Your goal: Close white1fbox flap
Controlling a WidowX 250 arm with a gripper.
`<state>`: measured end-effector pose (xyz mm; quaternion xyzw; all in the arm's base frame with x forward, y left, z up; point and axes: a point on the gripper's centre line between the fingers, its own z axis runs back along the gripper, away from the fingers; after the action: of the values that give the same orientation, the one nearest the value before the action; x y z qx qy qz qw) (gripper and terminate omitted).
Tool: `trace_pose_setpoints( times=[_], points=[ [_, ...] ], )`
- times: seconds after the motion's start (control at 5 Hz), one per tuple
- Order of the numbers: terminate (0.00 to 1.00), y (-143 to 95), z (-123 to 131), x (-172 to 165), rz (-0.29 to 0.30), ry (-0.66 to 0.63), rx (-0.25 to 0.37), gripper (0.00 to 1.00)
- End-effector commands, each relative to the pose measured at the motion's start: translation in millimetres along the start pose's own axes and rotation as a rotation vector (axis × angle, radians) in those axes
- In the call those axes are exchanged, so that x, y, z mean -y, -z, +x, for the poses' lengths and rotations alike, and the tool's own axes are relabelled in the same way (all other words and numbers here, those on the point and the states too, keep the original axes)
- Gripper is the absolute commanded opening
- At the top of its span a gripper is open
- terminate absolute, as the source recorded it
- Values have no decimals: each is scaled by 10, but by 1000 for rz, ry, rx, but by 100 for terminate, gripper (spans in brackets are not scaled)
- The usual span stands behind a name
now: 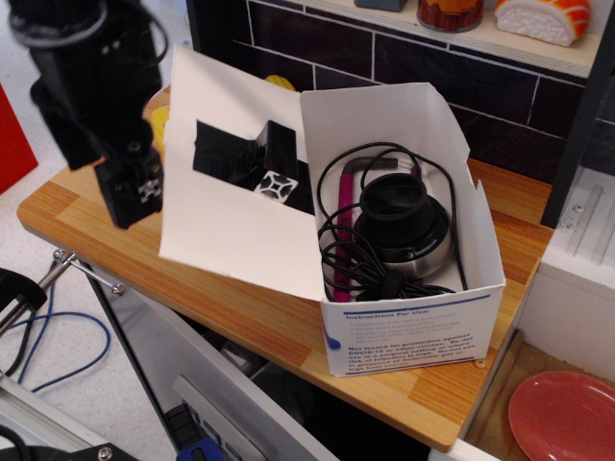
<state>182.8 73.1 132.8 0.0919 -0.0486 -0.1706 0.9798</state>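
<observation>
The white1fbox [413, 322] stands open on the wooden table [86, 226], its blue printed text facing front. Its large flap [226, 226] rises tilted from the box's left side, with the black tape strip [219, 149] and the black block handle [276, 165] on the face turned towards the camera. My black gripper [133, 190] hangs just left of the flap's left edge, close to it; contact is not visible. Its jaws look closed together, but I cannot tell for sure.
Inside the box lie a black round device with a coiled cable [399, 226] and a pink stick [343, 216]. A yellow toy [279, 84] peeks out behind the flap. A dark tiled wall [432, 67] stands behind, and a red plate [562, 418] sits low at the right.
</observation>
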Motion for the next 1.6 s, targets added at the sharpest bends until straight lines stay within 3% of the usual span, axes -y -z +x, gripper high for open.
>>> trace_pose_setpoints(
  times=[0.0,0.4,0.8,1.4],
  points=[
    [0,-280,292,39,105,62,13,100],
    [0,-418,759,190,144,34,19,100],
    [0,-232,1096,403,110,46,50,100],
    [0,194,1311,605,56,52,100,100]
  ],
)
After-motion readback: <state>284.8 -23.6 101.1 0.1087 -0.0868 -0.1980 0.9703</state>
